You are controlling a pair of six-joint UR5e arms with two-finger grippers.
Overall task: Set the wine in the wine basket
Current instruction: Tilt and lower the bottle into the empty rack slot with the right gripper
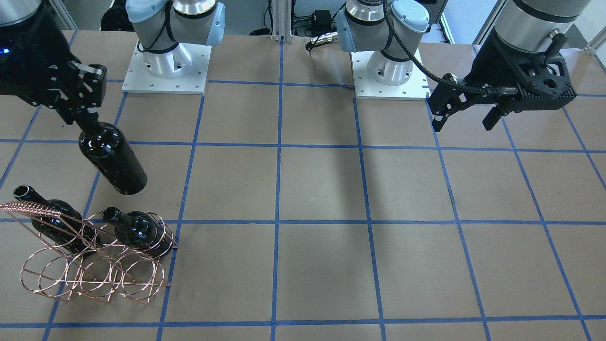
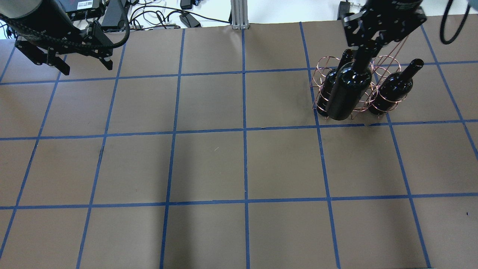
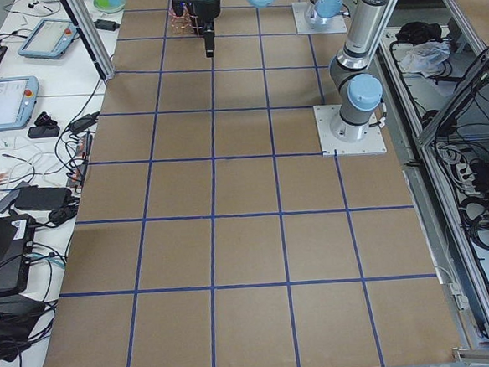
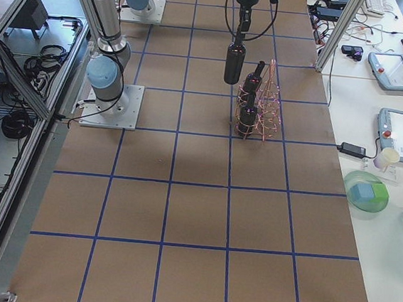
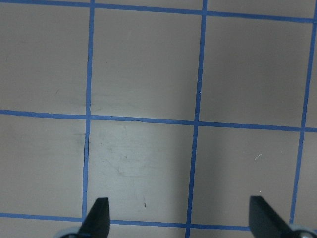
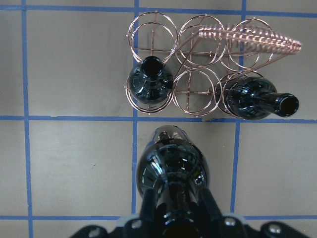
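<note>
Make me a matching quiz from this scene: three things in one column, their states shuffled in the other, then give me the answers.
Things:
1. right gripper
2. left gripper
3. copper wire wine basket

States:
A. holds two other black bottles
B. jaws open, over the bare brown table
C. jaws shut on the neck of a glossy black glass wine bottle

Pairs: 1-C, 2-B, 3-A

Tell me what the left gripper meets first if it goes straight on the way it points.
The left gripper points down at the table; nothing else shows ahead in its wrist view.
</note>
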